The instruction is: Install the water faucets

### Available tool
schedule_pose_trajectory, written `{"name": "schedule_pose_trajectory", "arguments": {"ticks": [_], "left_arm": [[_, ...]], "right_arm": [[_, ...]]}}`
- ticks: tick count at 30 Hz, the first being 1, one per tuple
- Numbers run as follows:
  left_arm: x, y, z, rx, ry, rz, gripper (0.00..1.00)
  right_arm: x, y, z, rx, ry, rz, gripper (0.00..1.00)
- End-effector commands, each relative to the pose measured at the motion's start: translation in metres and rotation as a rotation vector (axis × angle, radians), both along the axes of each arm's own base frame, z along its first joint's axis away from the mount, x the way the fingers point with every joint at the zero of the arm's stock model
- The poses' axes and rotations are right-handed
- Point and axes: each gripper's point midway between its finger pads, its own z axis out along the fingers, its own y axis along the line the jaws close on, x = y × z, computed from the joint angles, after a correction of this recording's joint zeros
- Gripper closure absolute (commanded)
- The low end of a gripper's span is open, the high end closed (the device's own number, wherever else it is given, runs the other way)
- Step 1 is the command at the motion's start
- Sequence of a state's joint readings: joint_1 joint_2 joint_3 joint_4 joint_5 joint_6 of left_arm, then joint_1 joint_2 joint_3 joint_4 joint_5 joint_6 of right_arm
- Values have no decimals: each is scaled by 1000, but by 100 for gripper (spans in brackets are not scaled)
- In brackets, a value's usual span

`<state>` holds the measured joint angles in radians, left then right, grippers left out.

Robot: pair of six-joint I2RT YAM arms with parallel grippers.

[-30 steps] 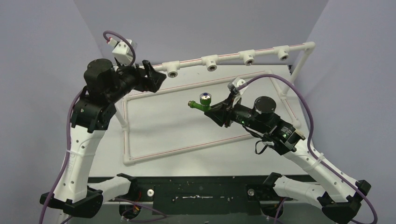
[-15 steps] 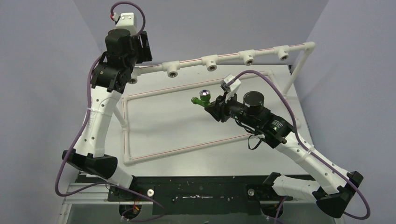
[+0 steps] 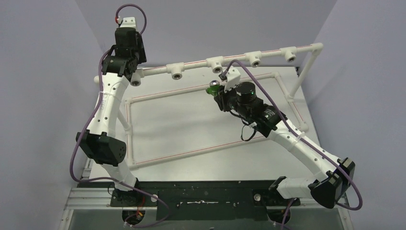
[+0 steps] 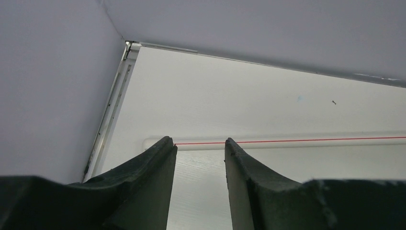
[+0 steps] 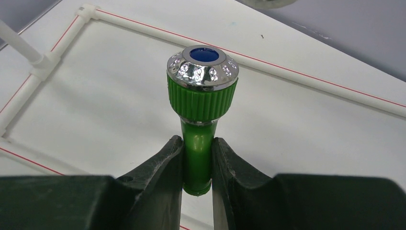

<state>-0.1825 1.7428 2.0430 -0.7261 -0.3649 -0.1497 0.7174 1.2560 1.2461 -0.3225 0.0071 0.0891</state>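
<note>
- Tap (image 3: 212,89) sat at 12 o'clock from the middle of the table (image 3: 191,129), just at 6 o'clock of the middle socket (image 3: 217,67) on the raised rail (image 3: 234,58).
- Right gripper (image 5: 197,143) pinched the tap by its green stem, with one finger pressed on each side.
- Above the fingertips in the right wrist view stood the ribbed green collar and the chrome cap (image 5: 202,67) with its blue centre.
- From above, only the cap and a bit of green showed past the wrist, so whether the tap's end touched the socket could not be told.
- Left gripper (image 4: 198,143) was up at the 10 o'clock corner, by the rail's left end, with its fingers partly open and closing, nothing between them.
- In the left wrist view, a white pipe (image 4: 287,142) with a red line ran across just beyond the fingertips.
- Frame (image 3: 191,153) of white pipe lay flat on the table, most of it at 6 o'clock of the tap.
</note>
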Motion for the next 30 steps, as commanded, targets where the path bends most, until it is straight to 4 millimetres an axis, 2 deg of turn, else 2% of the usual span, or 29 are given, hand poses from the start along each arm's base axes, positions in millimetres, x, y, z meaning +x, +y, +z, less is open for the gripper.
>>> {"name": "schedule_pose_trajectory", "arguments": {"ticks": [1, 8, 17, 30], "left_arm": [[5, 5, 21, -22, -56, 6, 64], [0, 7, -7, -19, 13, 20, 84], [-26, 4, -29, -69, 81, 13, 100], [-60, 0, -36, -106, 108, -15, 100]], "right_arm": [[21, -9, 37, 44, -90, -81, 100], [43, -22, 42, 41, -89, -156, 100], [77, -39, 52, 54, -92, -238, 100], [114, -57, 62, 36, -95, -305, 100]]}}
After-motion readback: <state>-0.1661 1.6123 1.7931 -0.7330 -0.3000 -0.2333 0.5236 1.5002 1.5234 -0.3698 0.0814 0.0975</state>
